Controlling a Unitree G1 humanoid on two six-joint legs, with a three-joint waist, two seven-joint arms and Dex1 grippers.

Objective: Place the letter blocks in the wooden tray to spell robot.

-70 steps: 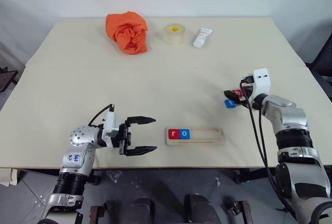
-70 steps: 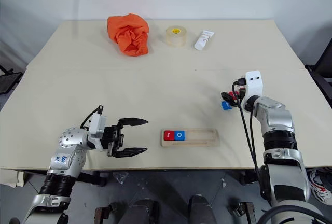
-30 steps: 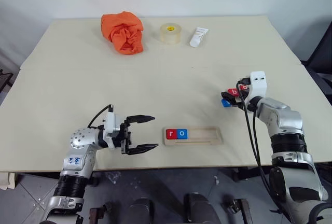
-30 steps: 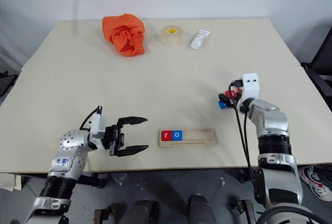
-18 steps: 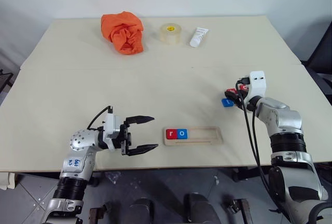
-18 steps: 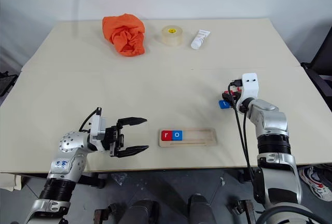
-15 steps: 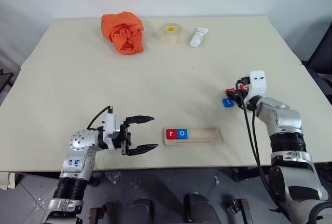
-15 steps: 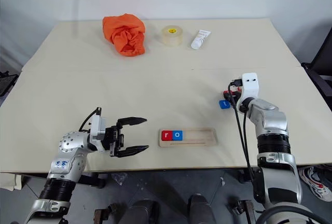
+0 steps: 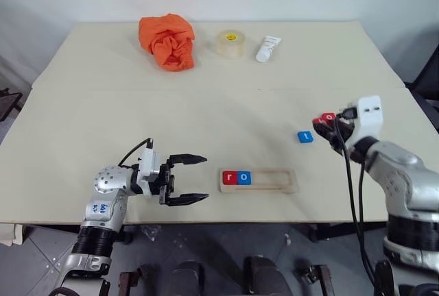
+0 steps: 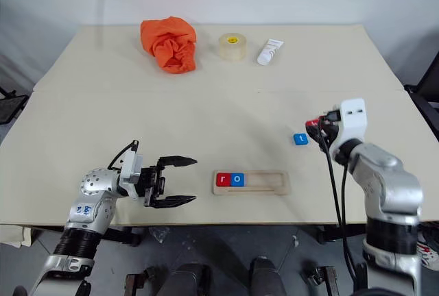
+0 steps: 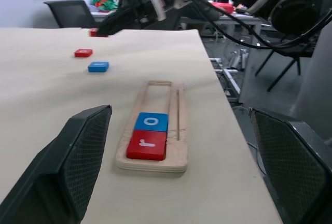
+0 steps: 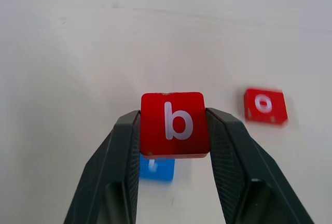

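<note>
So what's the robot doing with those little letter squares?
It's spelling "robot" in the wooden tray. The red r and blue o are already in. The right claw is pinching the red b, lifted off the table. A blue tile and a red o wait on the table. The left claw hangs open beside the tray.

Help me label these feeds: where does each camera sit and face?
Head pair: on the head, facing forward-down over the beige table; both arms show.
Left wrist: behind the open left end effector, facing the long pale wooden tray.
Right wrist: behind the right end effector, which clamps the red square b tile.
Shared: head and left wrist views both show the tray.
</note>
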